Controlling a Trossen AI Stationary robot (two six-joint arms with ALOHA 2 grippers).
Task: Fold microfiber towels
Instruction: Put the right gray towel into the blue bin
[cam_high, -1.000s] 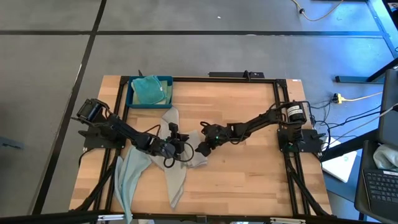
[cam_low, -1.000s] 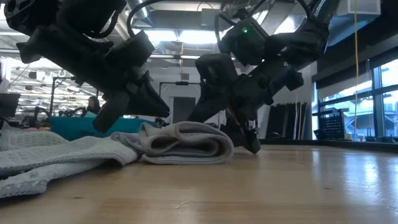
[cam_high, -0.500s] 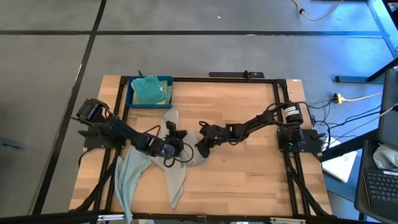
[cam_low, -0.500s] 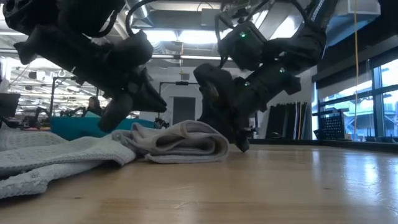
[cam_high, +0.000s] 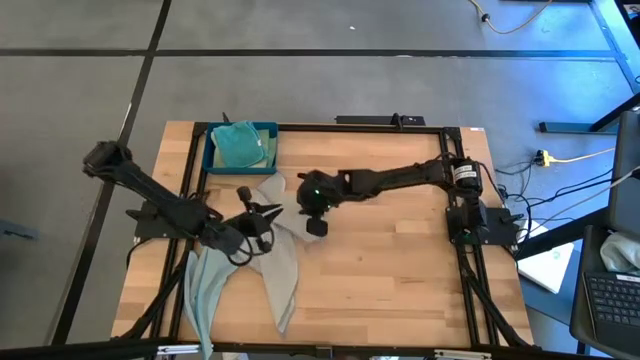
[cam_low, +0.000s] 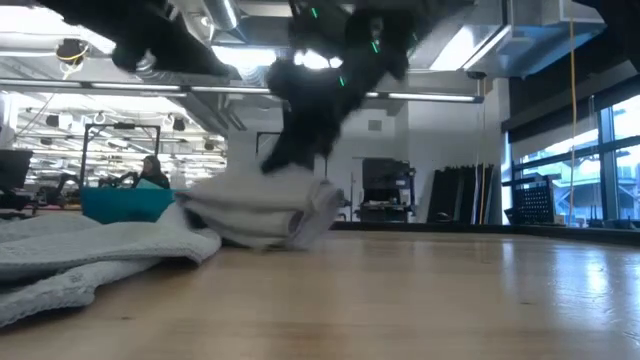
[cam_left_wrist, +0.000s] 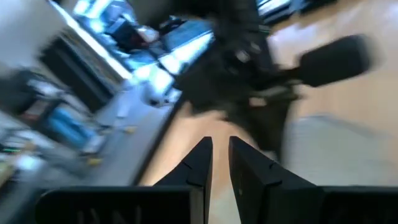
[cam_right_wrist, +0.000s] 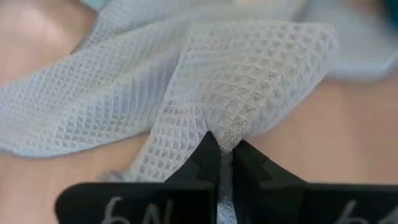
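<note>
A light grey waffle-weave towel (cam_high: 283, 262) lies spread along the table's left half. One bunched part of it (cam_low: 262, 205) is raised off the wood, and my right gripper (cam_right_wrist: 221, 144) is shut on that part; in the high view the gripper (cam_high: 314, 226) is just right of the cloth. My left gripper (cam_high: 254, 209) hovers at the towel's left side. Its fingers (cam_left_wrist: 205, 163) are nearly together and nothing shows between them. A pale towel (cam_high: 204, 290) lies at the near left. A teal towel (cam_high: 238, 143) sits in the blue tray (cam_high: 212, 160). My right gripper pinches a gathered fold of the grey towel (cam_right_wrist: 219, 127) between its two fingertips, several layers bunched together. The fingers come from above, slanting down. The pinched part is lifted, and the cloth fans out from the fingers and trails down to the table (cam_low: 120, 245).
The blue tray stands at the far left corner. The black frame rail (cam_high: 350, 127) runs along the table's far edge. Bare wood (cam_high: 400, 270) fills the table's right half.
My right gripper has shut on the grey towel and swung toward the table's far left, raising the bunched part. The rolled-over bundle has been drawn left and lifted off the wood. My left gripper has moved toward the left edge.
</note>
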